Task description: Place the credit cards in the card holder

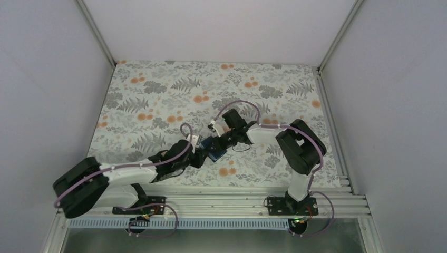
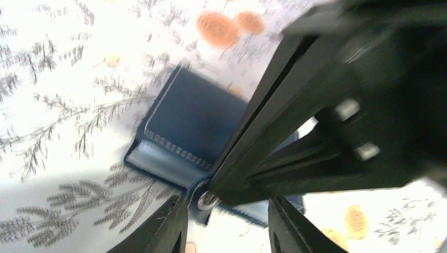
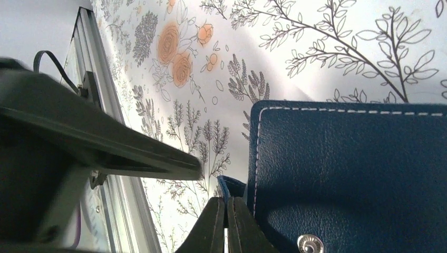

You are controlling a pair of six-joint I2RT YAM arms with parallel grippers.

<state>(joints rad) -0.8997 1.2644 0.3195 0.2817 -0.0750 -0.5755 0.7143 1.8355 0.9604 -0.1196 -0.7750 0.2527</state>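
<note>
A dark navy card holder (image 1: 215, 149) lies on the floral tabletop (image 1: 158, 95), around the middle and toward the near edge, partly open with its lighter blue-grey inside showing. Two black robot arms meet over it. The right tool (image 3: 226, 208) has its fingers pressed together, pinching the card holder's small snap flap (image 2: 205, 198). The left tool (image 2: 227, 211) hangs just beside that flap with its fingers apart, holding nothing.

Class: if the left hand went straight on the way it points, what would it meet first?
Probably the card holder's snap flap, just ahead of the left hand, where the right hand pinches it; depth unclear.
</note>
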